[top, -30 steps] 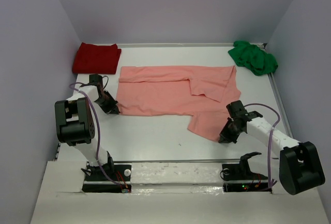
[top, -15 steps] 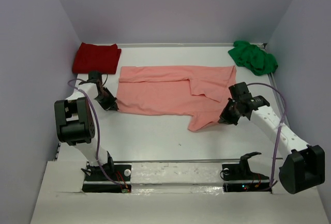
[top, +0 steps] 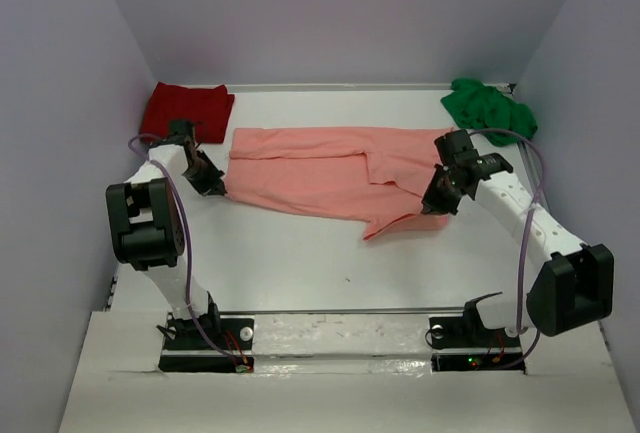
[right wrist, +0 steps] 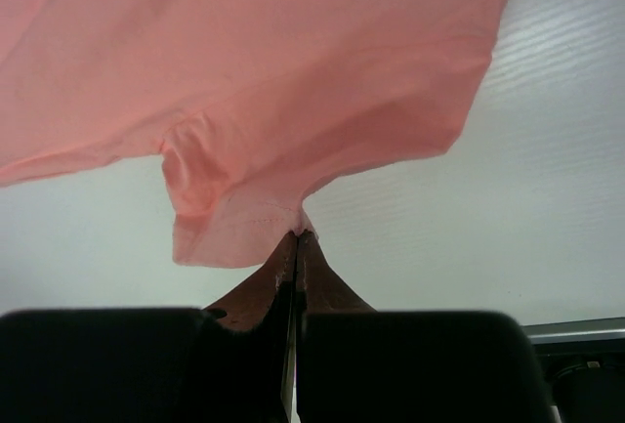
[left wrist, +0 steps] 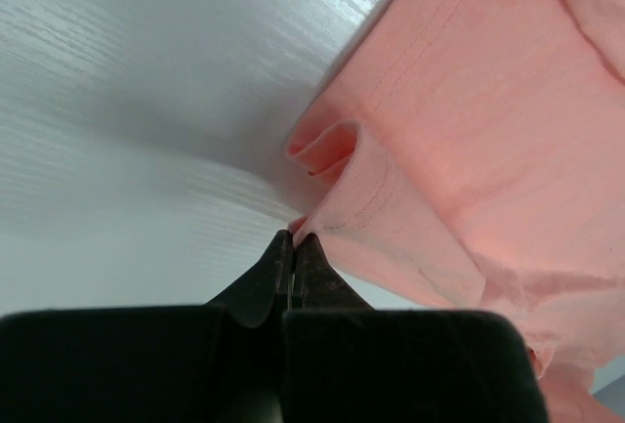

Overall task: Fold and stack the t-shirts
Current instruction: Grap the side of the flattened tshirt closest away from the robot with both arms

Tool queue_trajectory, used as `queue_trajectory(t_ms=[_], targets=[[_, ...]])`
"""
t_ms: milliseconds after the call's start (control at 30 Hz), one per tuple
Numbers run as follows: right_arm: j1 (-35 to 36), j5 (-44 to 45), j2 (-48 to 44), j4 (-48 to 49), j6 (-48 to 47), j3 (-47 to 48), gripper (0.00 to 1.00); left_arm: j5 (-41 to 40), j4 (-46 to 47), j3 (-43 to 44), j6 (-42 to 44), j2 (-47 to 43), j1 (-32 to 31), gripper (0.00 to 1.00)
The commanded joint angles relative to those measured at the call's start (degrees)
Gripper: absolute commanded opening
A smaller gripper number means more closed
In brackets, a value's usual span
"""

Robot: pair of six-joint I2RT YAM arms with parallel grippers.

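Top external view has the salmon-pink t-shirt point(top: 330, 168) spread at centre, left gripper point(top: 216, 188) pinched shut on its 8 o'clock corner and right gripper point(top: 431, 207) likewise on its 4 o'clock hem, so both should travel level toward 12 o'clock, cloth taut.

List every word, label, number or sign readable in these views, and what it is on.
None can be read. The pink shirt, red shirt and green shirt are plain; the table bears no print. Any marking on the arm bases is too small to tell.
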Motion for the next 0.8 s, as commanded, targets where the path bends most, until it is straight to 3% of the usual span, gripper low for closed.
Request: queue_trajectory(t_ms=[0,433,767], targets=[[-0.03,2.35,2.27,-0.47,-2.97,6.30,0.00,-0.21,-2.13,2.74,-0.05,0.59,0.14,0.00],[-8.03,1.56,12.02,-0.20,-10.97,18.60,0.00,2.60,-2.22,1.52,-0.05,1.47,0.14,0.00],[-9.97,0.15,18.53,0.59,-13.26,24.15,0.00,5.33,-7.48,-3.49,-1.72,-5.90,0.14,0.00]])
